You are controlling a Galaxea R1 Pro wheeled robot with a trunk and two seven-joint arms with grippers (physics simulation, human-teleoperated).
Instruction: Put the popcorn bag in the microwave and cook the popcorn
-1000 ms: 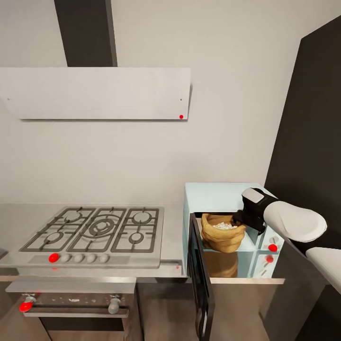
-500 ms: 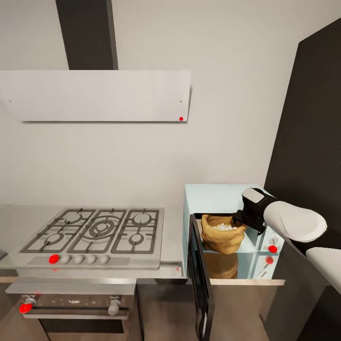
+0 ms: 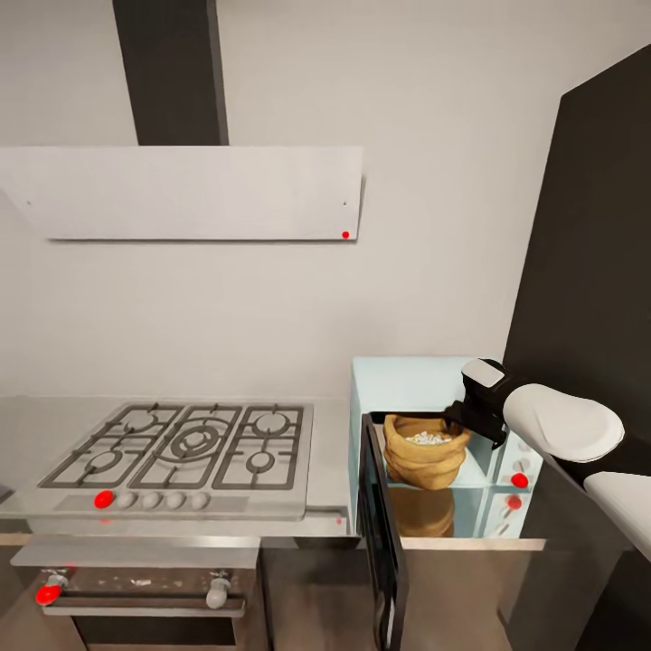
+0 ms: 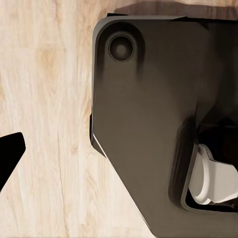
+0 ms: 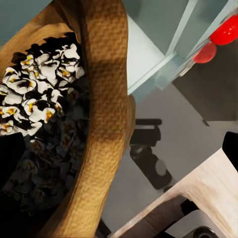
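Popcorn bag (image 3: 425, 449) inside open microwave (image 3: 434, 384); right end effector (image 3: 459, 418) grip unclear; no writing legible.

Microwave (image 3: 425, 384) mouth open (door (image 3: 380, 542) swung out), popcorn bag (image 3: 423, 457) inside.

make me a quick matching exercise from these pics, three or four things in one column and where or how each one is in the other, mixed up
Things:
1. popcorn bag
2. microwave door
3. gas hob
4. extractor hood

Place or state:
a. on the wall above the hob
b. swung open
c. set in the countertop, to the left of the microwave
d. inside the microwave, white popcorn in it

Pairs: 1-d, 2-b, 3-c, 4-a
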